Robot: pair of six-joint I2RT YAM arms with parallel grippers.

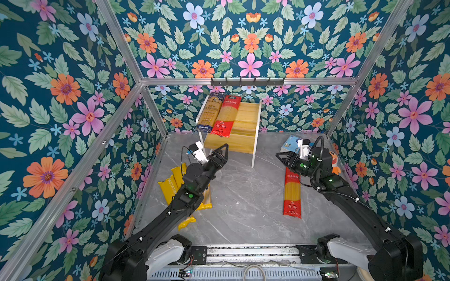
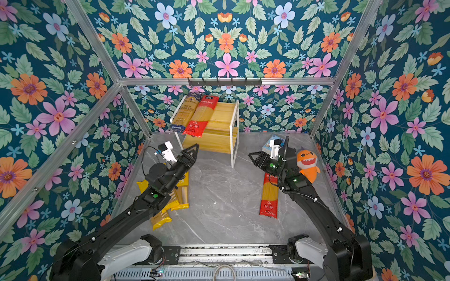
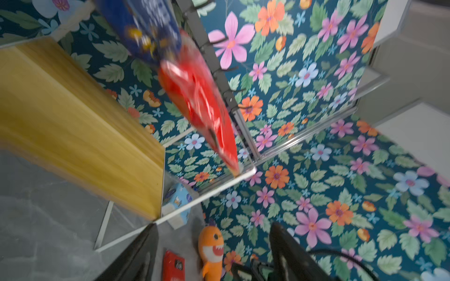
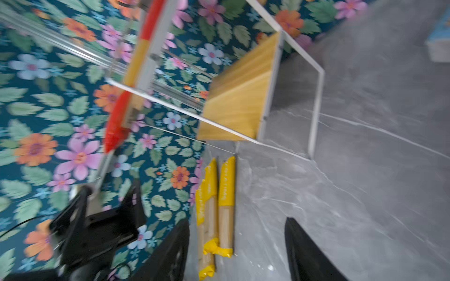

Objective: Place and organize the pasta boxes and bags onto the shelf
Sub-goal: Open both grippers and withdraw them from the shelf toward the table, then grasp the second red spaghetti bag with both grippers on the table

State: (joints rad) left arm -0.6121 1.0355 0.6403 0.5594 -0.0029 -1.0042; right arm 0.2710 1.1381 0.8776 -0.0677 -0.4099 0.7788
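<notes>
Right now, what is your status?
Left tool, right tool open, empty. Navy pack, red pack on shelf; three yellow packs, second red pack on table. Nothing blocking.

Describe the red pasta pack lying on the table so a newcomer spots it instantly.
Start at the grey marble tabletop and look to its right side, next to the right arm. The red pack lies flat there alone, its far end hidden by that arm. The other red pack sits on the shelf, and the yellow packs lie on the left.

Navy pack (image 1: 210, 112) and red pack (image 1: 226, 114) lie side by side on the shelf (image 1: 248, 116).
</notes>
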